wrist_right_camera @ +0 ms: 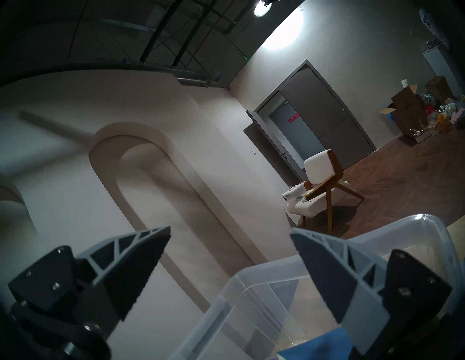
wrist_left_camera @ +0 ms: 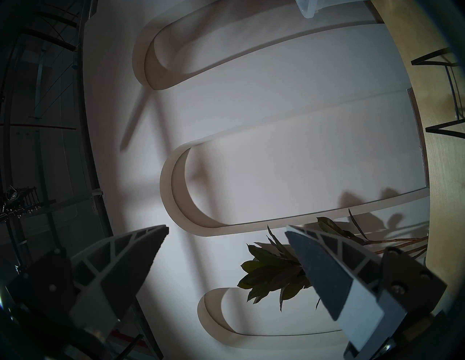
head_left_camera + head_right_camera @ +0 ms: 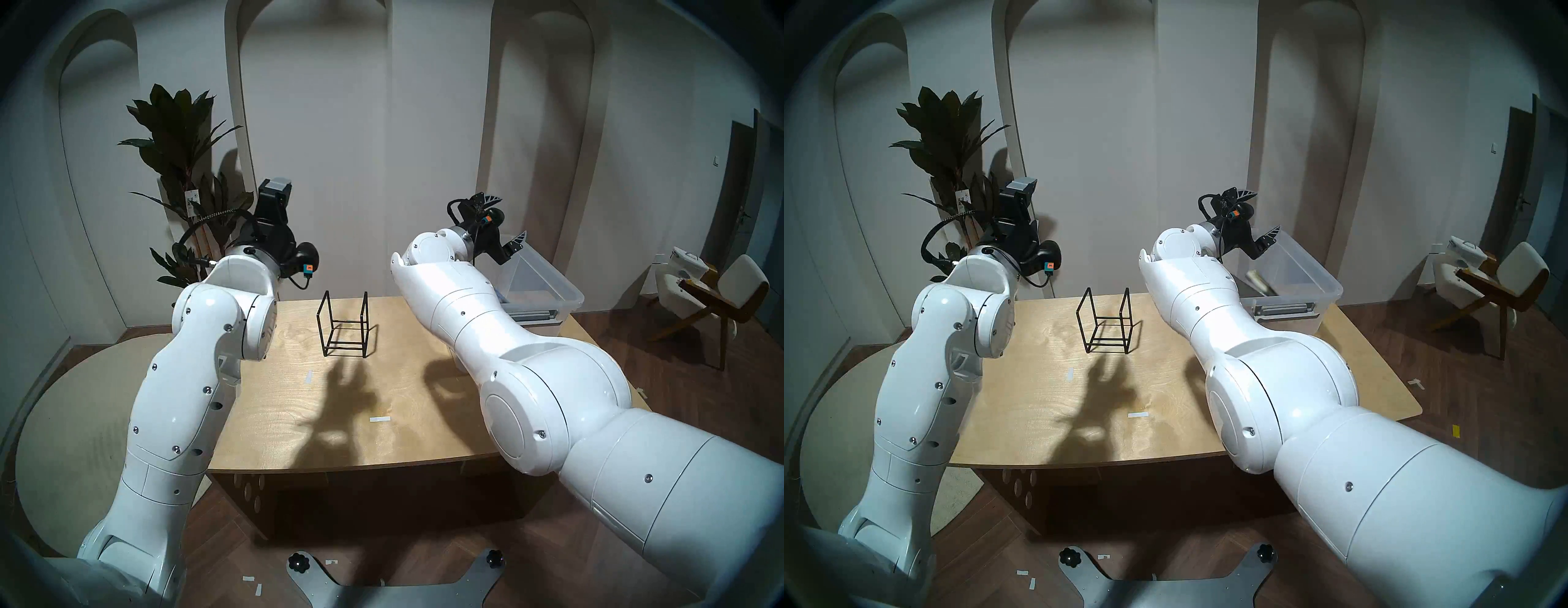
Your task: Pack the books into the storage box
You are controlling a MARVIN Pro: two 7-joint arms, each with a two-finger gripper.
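Observation:
The storage box [image 3: 551, 282] is a clear tub at the table's far right; it also shows in the right head view [image 3: 1299, 271] and the right wrist view [image 1: 251, 275]. Books lie inside it: a cream one [image 3: 1259, 278] and a blue cover [image 1: 319, 348]. My right gripper [image 3: 507, 218] is open and empty, raised above the box's near-left end, as the right wrist view [image 1: 229, 231] also shows. My left gripper [image 3: 278, 187] points up at the table's far left, open and empty in the left wrist view [image 2: 226, 227]. No book lies on the table.
An empty black wire rack [image 3: 343, 325] stands on the wooden table [image 3: 382, 390] at the back middle. A potted plant [image 3: 178, 140] stands behind my left arm. A chair [image 3: 712, 288] stands on the floor to the right.

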